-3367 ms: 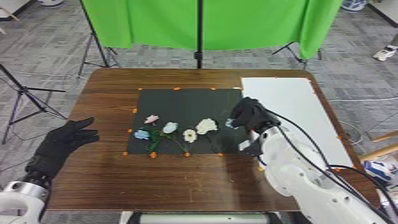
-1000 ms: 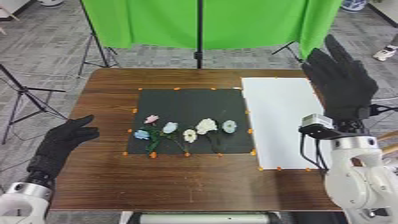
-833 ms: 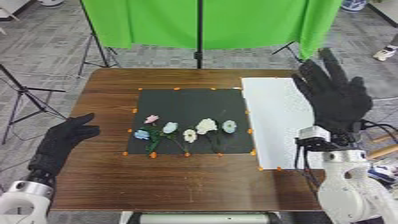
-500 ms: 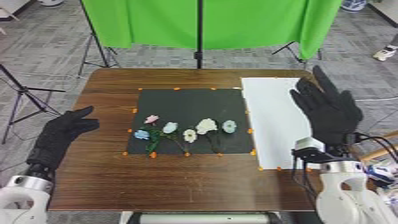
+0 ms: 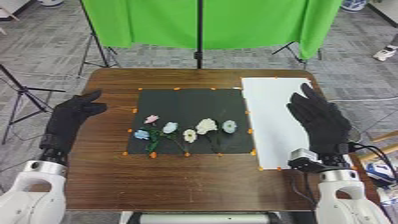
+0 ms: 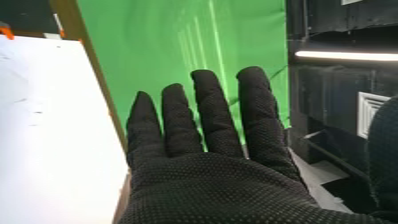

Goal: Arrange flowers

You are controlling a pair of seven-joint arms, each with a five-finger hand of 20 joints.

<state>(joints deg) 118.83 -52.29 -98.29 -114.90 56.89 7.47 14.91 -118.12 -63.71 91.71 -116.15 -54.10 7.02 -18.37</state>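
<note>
In the head view, the flowers lie in a row on the black mat: a pink flower, a light blue flower, a pale blue-white flower, a small cream flower, a larger cream flower and a pale blue flower at the right end. My right hand is open and holds nothing, over the white sheet's right part. My left hand is open and empty at the table's left edge. In the right wrist view, my right hand has straight fingers.
The white sheet lies beside the mat on the brown table. Orange tape pieces mark the edges of both. Behind the table stand a green cloth and tripods.
My right hand has let go of the pale blue flower at the row's right end and moved off to the right and up. The left hand has shifted forward.
</note>
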